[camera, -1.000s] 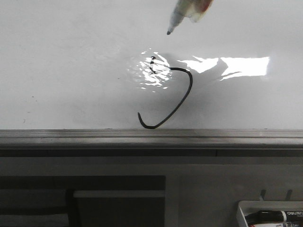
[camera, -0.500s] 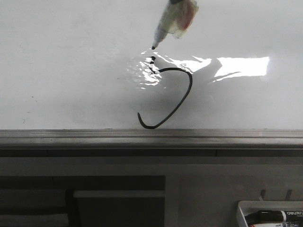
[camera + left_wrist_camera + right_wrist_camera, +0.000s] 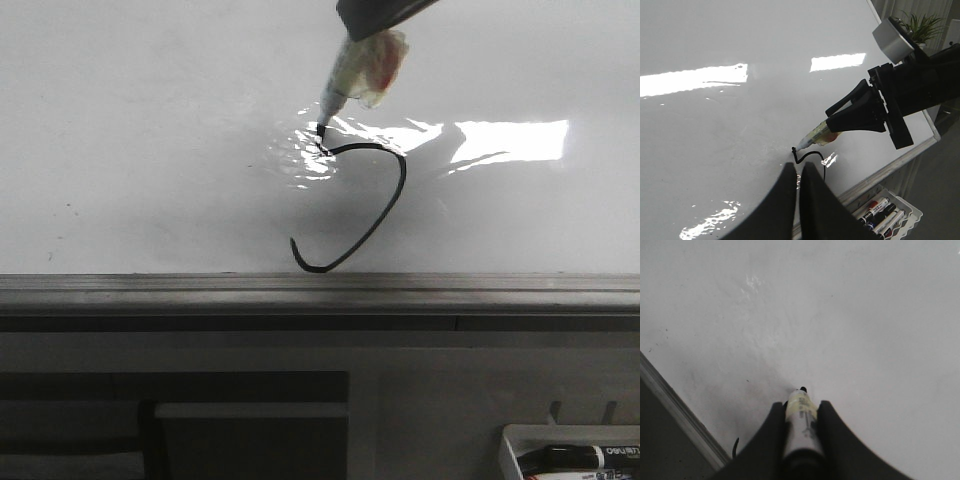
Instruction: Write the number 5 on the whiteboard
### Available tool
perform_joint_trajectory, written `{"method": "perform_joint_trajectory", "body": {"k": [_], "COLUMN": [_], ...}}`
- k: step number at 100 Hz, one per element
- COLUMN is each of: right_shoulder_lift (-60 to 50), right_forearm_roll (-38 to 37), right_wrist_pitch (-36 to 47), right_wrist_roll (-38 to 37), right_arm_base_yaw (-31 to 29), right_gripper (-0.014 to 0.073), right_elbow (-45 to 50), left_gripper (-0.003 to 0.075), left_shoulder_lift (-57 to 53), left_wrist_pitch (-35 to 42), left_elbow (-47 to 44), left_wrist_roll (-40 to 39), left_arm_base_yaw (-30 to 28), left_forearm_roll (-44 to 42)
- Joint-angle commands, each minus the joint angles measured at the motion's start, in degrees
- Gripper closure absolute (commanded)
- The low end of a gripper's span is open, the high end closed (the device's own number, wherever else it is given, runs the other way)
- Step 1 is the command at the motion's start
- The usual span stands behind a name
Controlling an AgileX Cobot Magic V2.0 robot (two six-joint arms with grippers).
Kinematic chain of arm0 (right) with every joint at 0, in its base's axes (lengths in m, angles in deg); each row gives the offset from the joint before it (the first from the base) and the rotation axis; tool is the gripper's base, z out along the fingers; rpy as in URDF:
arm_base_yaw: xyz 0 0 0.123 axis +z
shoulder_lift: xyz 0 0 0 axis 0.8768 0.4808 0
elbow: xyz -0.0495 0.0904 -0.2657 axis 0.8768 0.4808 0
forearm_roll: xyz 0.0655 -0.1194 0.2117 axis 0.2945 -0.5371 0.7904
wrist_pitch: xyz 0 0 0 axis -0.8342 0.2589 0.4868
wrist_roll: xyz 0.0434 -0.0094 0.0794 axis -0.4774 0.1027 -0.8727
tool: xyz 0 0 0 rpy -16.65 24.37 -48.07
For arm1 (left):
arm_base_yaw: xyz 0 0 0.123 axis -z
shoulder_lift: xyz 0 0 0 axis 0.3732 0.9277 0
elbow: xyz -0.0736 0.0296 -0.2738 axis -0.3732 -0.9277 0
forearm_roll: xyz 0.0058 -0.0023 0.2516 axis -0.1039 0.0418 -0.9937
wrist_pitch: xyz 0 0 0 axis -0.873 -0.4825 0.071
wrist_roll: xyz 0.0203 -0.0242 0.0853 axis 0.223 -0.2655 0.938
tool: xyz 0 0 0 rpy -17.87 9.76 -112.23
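left wrist view and front view show tray (image 3: 900, 220) of markers (image 3: 879, 210).

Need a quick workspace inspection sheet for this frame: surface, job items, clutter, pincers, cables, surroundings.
Surface: whiteboard, glossy white, strong glare patches, grey edge rail along its near side.
Job's things: number 5, stem and open hook drawn, no top stroke seen; marker tip at the top of the stem.
Clutter: tray of markers beyond the board's edge.
Pincers: right pincer shut on the marker; left pincer shut, holding nothing, well away from the hook.
Cables: nothing seen.
Surroundings: potted plant behind the right arm; dark shelving below the rail in the front view.
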Motion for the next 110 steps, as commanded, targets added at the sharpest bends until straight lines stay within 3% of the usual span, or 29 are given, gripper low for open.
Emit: {"method": "perform_joint_trajectory", "body": {"k": [1,34,84,110], "right_shoulder_lift": [-0.97,-0.97,-1.21,-3.15], "right_forearm_roll": [-1.58,-1.85,-11.26,-12.82], "right_wrist_pitch": [0.94,-2.35,-11.1,-15.7], "right_wrist_roll": [-0.3,-0.39,-11.51,-11.98], "right_arm_base_yaw": [-0.24,-0.27,-0.27,-0.48], "right_gripper": [0.0636,0.0636,0.0636,0.0636], "right_elbow": [-1.54,-1.54,-1.54,-0.15], "left_gripper": [0.0741,0.0741,0.0741,0.0741], "left_shoulder_lift": [0.58,0.58,0.58,0.58], "left_wrist_pitch": [4.19,4.19,4.19,4.19], "left_elbow": [1.65,1.65,1.65,1.65], "left_wrist_roll": [-0.33,-0.33,-0.33,-0.33], "left_arm_base_yaw": [-0.11,-0.11,-0.11,-0.11], "left_forearm_roll": [0.51,0.51,0.51,0.51]}}
